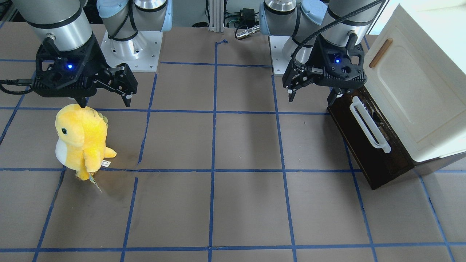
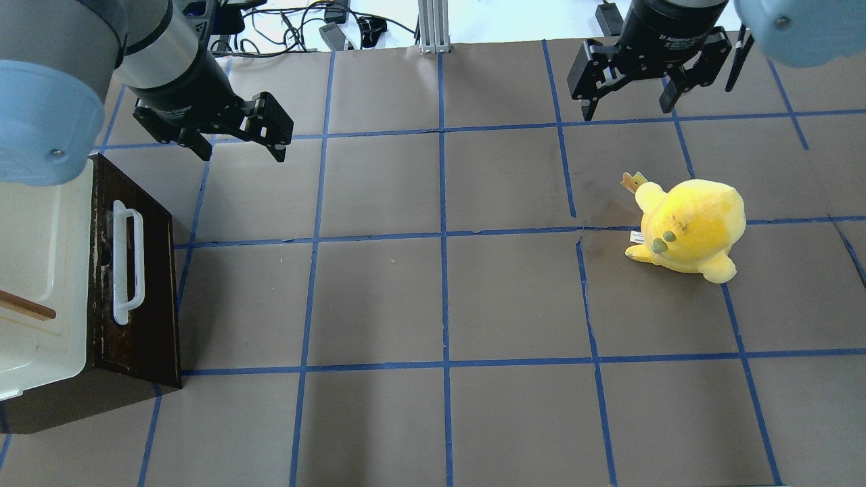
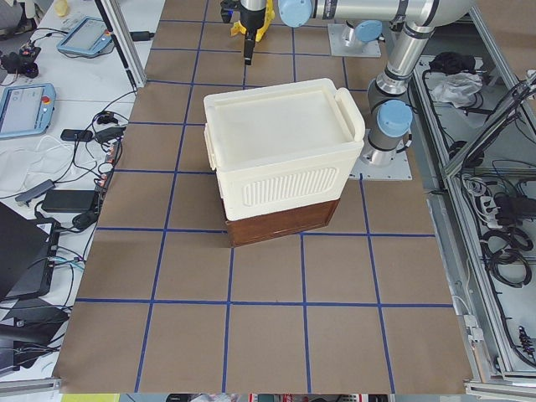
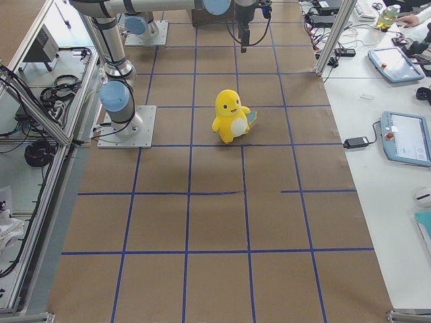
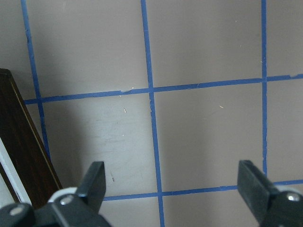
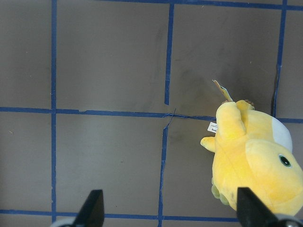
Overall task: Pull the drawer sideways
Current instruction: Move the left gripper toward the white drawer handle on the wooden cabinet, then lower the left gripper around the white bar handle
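Observation:
The drawer [image 2: 145, 291] has a dark brown wooden front with a white bar handle [image 2: 127, 260]. It sits at the base of a cream cabinet [image 2: 40, 257] at the table's left end. It also shows in the front-facing view [image 1: 367, 145], and its edge shows in the left wrist view [image 5: 23, 146]. My left gripper [image 2: 241, 154] is open and empty. It hovers above the table just past the drawer's far end, apart from the handle. My right gripper [image 2: 626, 111] is open and empty over the far right of the table.
A yellow plush toy [image 2: 690, 226] stands on the table right of centre, close below my right gripper and seen in its wrist view [image 6: 255, 161]. The cabinet door carries a wooden handle [image 1: 380, 52]. Blue tape lines grid the brown table.

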{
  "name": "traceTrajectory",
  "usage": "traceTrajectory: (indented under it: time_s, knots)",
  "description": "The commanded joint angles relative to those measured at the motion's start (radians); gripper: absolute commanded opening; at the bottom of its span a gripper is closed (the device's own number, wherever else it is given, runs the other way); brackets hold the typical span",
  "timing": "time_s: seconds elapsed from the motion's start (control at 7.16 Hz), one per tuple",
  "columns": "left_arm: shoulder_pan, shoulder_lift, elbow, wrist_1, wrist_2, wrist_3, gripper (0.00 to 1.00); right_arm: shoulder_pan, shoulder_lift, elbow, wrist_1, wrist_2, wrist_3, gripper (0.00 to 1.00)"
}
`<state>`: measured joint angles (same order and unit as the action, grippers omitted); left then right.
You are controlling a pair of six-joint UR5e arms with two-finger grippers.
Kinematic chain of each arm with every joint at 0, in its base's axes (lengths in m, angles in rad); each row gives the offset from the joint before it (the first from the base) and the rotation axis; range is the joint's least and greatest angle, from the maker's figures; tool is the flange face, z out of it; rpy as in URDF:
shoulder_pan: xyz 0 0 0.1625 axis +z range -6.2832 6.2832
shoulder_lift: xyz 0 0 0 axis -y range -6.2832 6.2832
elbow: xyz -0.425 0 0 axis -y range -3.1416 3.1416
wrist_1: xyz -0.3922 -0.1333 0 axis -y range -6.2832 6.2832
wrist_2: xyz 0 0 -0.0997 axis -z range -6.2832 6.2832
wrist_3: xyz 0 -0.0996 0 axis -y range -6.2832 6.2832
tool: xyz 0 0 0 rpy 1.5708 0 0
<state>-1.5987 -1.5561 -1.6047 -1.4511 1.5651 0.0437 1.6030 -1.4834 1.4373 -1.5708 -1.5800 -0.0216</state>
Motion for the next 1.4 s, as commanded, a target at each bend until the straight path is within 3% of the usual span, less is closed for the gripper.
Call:
traceTrajectory:
  time_s: [0.0, 0.28, 0.7, 1.26]
  knots:
    - [-0.003, -0.004, -0.009, 0.0, 0.003, -0.008, 1.0, 0.0, 0.0, 0.0, 0.0, 0.0, 0.0, 1.0]
    - [-0.009, -0.03, -0.03, -0.015, 0.016, -0.103, 1.0, 0.0, 0.0, 0.0, 0.0, 0.0, 0.0, 1.0]
    - [-0.052, -0.16, -0.174, 0.018, 0.269, -0.342, 1.0, 0.0, 0.0, 0.0, 0.0, 0.0, 0.0, 1.0]
    - [-0.081, -0.32, -0.198, -0.024, 0.667, -0.539, 1.0, 0.0, 0.0, 0.0, 0.0, 0.0, 0.0, 1.0]
